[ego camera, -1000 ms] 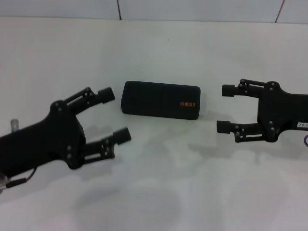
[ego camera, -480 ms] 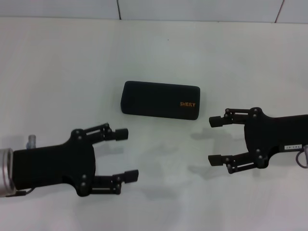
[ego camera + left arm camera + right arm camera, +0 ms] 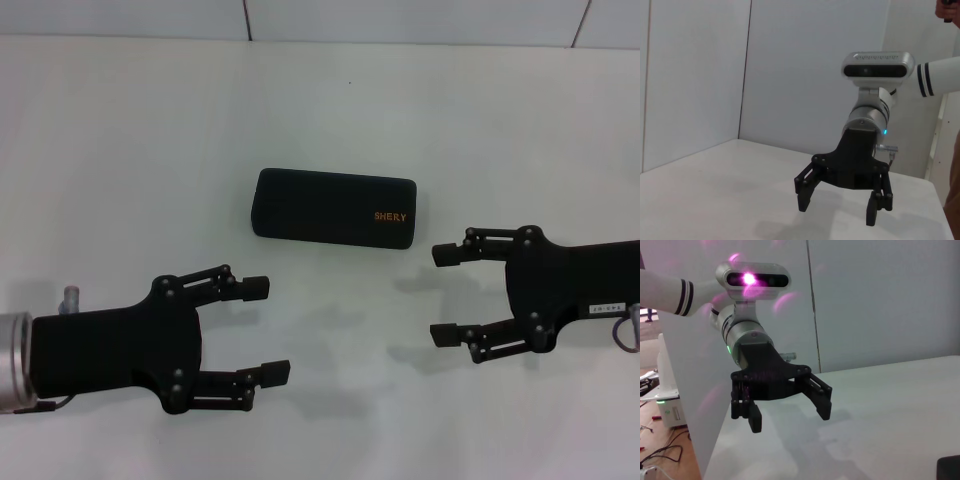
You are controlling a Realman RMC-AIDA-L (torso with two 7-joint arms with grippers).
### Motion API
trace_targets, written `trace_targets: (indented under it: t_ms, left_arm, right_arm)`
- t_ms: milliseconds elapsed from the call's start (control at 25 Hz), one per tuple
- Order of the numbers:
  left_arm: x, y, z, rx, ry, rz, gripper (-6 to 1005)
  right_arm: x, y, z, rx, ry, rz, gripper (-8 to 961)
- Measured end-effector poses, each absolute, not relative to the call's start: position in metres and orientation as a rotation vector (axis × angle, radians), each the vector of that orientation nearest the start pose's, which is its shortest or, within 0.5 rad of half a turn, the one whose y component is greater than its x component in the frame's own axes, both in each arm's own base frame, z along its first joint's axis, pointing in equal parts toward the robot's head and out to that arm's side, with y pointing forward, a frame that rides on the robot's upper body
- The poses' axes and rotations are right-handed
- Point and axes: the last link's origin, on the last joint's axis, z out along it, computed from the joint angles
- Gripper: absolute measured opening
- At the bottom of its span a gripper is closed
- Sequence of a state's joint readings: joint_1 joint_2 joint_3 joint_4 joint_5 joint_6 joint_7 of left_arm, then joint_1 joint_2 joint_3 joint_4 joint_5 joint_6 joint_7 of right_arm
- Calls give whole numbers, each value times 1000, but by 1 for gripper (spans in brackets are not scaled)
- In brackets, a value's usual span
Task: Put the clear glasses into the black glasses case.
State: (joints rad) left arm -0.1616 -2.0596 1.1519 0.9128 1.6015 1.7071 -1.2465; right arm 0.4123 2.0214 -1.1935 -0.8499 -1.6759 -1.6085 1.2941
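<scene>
The black glasses case (image 3: 334, 207) is lying shut on the white table (image 3: 150, 140), lettering facing up; the left gripper (image 3: 262, 330) is hovering at its seven o'clock and the right gripper (image 3: 444, 294) at its four o'clock, both with jaws spread wide and empty, probably flanking it to hold and open it; the clear glasses are showing nowhere, perhaps already inside.

White table (image 3: 150, 130), pale wall panels (image 3: 400, 18) behind, perhaps tiled.

Black linkage grippers, silver wrists, white black-banded arms
</scene>
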Motion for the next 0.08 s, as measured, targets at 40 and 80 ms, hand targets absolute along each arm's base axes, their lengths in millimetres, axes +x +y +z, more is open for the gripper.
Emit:
trace_targets:
  t_ms: [40, 80]
  left_arm:
    - [-264, 239, 2, -2843, -337, -884, 893]
    - [-264, 239, 2, -2843, -338, -884, 893]
  right_arm:
    - [225, 302, -7, -2971, 163, 717, 859]
    - [225, 301, -7, -2972, 164, 719, 859]
